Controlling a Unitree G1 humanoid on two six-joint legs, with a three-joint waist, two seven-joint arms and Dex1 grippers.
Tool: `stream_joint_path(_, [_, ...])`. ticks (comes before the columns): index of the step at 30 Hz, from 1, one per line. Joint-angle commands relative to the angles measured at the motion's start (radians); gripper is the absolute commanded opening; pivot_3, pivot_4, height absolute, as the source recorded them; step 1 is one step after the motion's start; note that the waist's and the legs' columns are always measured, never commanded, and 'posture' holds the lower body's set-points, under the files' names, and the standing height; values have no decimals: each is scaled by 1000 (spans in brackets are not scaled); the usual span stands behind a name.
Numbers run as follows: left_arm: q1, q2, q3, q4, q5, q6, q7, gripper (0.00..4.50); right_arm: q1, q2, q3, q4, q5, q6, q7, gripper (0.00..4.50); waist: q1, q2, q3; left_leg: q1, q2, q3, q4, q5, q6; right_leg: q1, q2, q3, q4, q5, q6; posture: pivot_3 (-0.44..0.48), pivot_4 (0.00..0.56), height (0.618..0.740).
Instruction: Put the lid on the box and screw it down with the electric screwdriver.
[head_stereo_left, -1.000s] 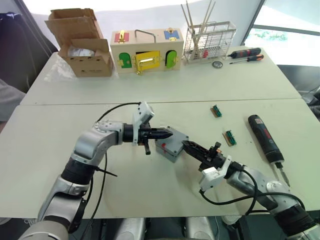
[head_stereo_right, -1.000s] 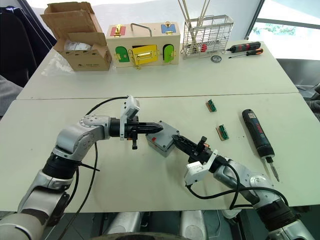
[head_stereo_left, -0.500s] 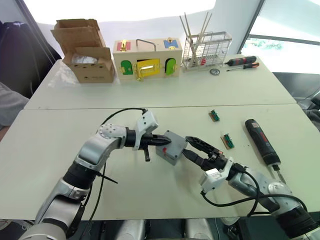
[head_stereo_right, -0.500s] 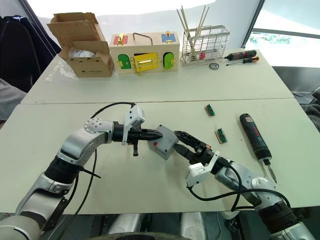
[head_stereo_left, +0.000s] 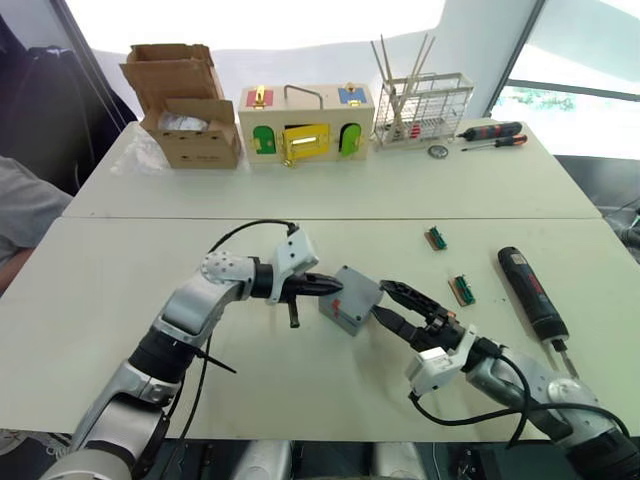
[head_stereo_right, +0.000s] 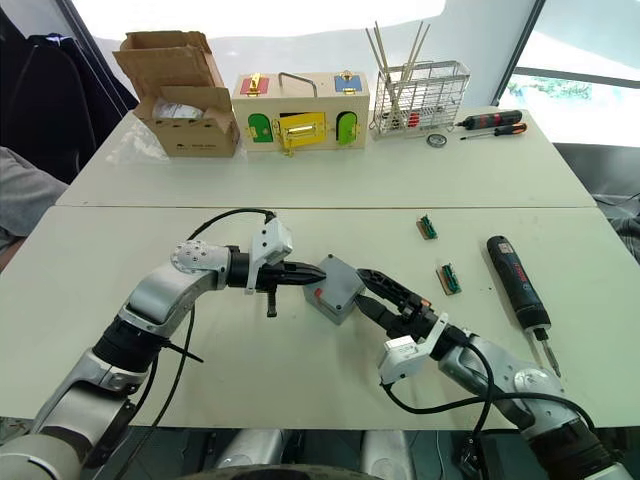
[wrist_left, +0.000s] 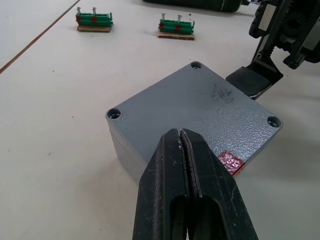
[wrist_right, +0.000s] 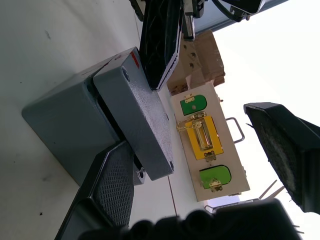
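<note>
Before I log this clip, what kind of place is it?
Probably a robot test or training lab: pale tables laid out with practice props, namely a wooden box with coloured doors, a wire rack, hand screwdrivers and an electric screwdriver.

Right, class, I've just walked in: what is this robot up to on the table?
The robot is fitting the lid onto the box. The left end effector, fingers shut, presses on the lid near its red-marked corner, while the right end effector, open, has one finger against the opposite side. The lid sits slightly skewed on the box, not yet screwed. The electric screwdriver lies untouched on the table.
</note>
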Motion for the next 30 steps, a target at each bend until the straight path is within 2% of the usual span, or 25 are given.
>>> stream_joint_path(1, [39,16,-73,79,87,15,2,0,52,-33,-9,-7,-11,-16,0,4157,0,0,0,0,0,-1,0,0,0,1,0,0,-1,0,0,0,150,740])
stream_joint_path(9, [47,-6,-70,90,102,9,13,0,78,-54,-56,-51,39,-64,-8,4157,-1,4,-2,1,0,-1,0,0,1,2,0,0,-1,0,0,0,150,740])
stream_joint_path(11, [48,-18,-48,82,84,11,19,0,89,-61,-72,-43,64,-70,3,4157,0,4,-2,1,0,-2,0,0,1,2,0,0,-1,-1,1,0,150,740])
stream_joint_path(13, [40,-47,51,38,-17,62,34,0,113,-51,-105,-50,160,-51,44,4157,0,3,-2,0,-1,-2,0,-1,1,2,0,0,-3,-1,1,0,150,740])
stream_joint_path(15, [25,-73,184,-27,-154,147,53,0,132,-24,-134,-79,352,3,129,3493,-3,2,3,0,0,-2,0,-1,1,2,0,0,-3,-1,1,0,150,740])
stream_joint_path(16, [14,-79,239,-50,-210,191,67,0,137,-7,-146,-99,445,41,174,3399,-4,1,9,-1,0,-2,0,-1,1,1,0,0,-2,-1,1,0,150,740])
stream_joint_path(19, [-30,-91,402,-76,-339,311,163,0,131,71,-181,-188,712,226,295,2503,-11,-1,15,-7,1,-2,0,0,1,-7,1,0,0,0,2,0,150,740])
stream_joint_path(21, [-49,-90,478,-74,-379,355,234,0,112,133,-202,-252,855,374,350,1658,-12,0,15,-16,1,-3,0,1,-1,-17,2,0,2,2,3,0,150,740])
stream_joint_path(24, [-27,-53,492,-87,-359,359,260,0,80,201,-215,-328,996,554,411,125,-12,0,15,-18,1,-3,0,5,-8,-18,1,0,2,2,3,0,150,740])
stream_joint_path(30, [35,-13,417,-85,-292,300,243,0,57,258,-234,-437,1330,953,519,51,2,1,18,-19,0,-3,-1,2,-4,-19,1,0,1,2,3,0,150,740])
